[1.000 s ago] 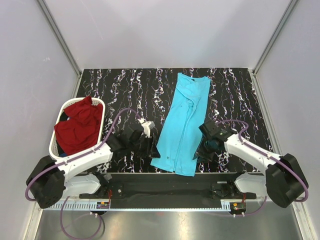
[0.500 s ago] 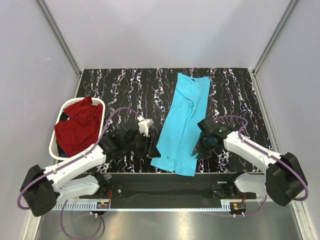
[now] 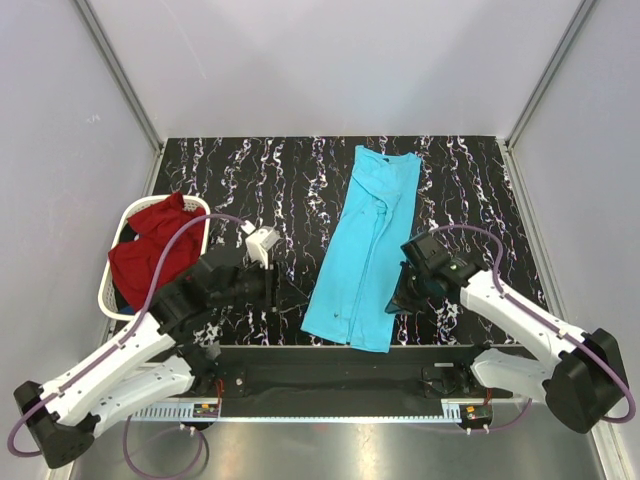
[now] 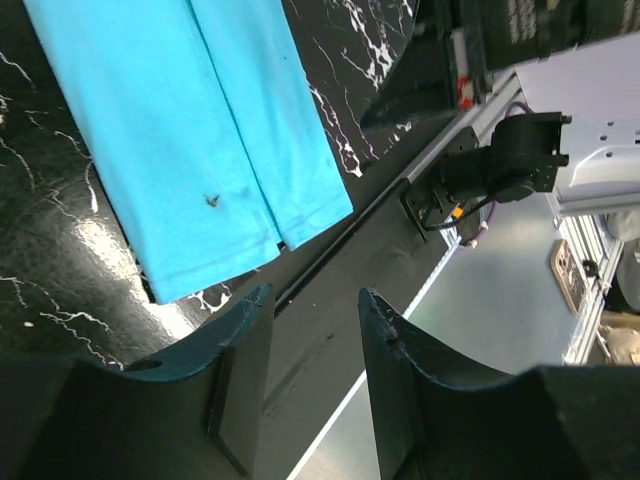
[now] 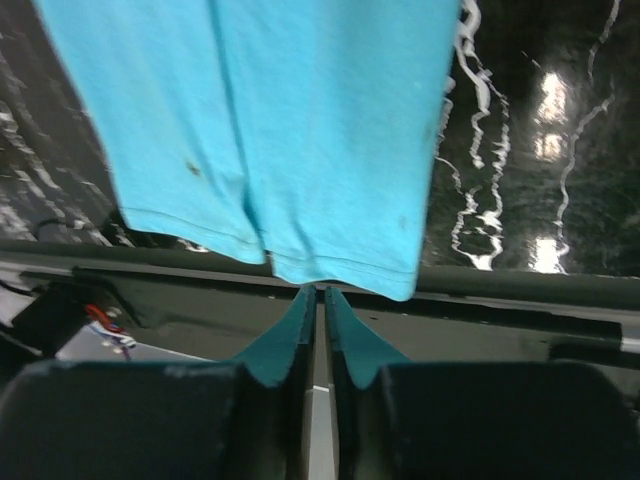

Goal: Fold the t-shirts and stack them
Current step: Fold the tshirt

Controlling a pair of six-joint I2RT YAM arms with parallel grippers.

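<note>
- The white laundry basket (image 3: 128, 212) stands at the left end of the bench (image 3: 250, 180), with the dark red t-shirt (image 3: 135, 265) bunched inside it and unfolded. Judged risk: pulled out by a single corner, it could drag the light basket along or snag on the rim.
- The left tool (image 4: 315, 292) hangs between basket and blue cloth, fingers spread and empty, pointing past the near hem. If it reaches in from this slanted angle, it may pinch only the top layer and pull the long fold apart.
- The turquoise t-shirt (image 3: 365, 240) lies flat as a long strip running away from the arms, collar end far, hem at the bench's near edge. That hem could slip over the edge if tugged toward the bases.
- The right tool (image 5: 320, 292) sits at the strip's right side, closed to a thin slit right at the hem. No cloth shows between the tips, so lifting now may bring up nothing.
</note>
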